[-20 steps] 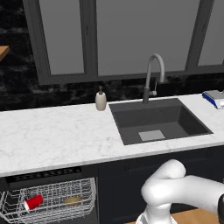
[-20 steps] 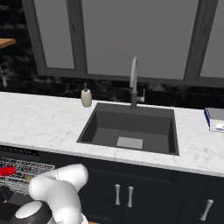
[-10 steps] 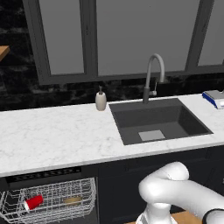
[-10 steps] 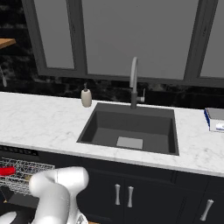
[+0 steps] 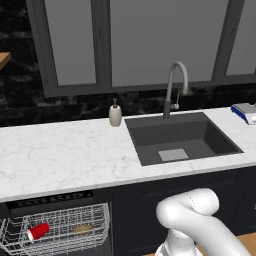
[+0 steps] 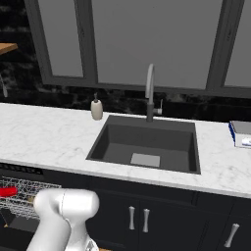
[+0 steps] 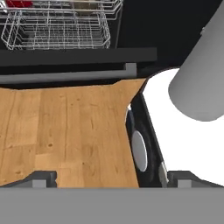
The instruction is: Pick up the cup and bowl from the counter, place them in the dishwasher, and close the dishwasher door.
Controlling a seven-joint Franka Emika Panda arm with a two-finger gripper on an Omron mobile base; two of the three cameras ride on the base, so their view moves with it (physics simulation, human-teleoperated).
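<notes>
Bare wooden floor [image 7: 65, 131] before the lowered dishwasher door [image 7: 78, 54].

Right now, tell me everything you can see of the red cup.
The red cup is a small tapered party cup with a pale rim, plastic by its look. It lies on its side in the white wire rack of the open dishwasher, near the rack's left end, with the tan bowl to its right and apart from it. In the right base view it shows as a red sliver at the left edge.

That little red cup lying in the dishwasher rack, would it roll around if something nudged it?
Probably a bit. The cup lies on its side in the wire rack, and its round, tapered shape would likely roll in a curve. It looks light, so easily shoved, though the wires may catch it.
</notes>
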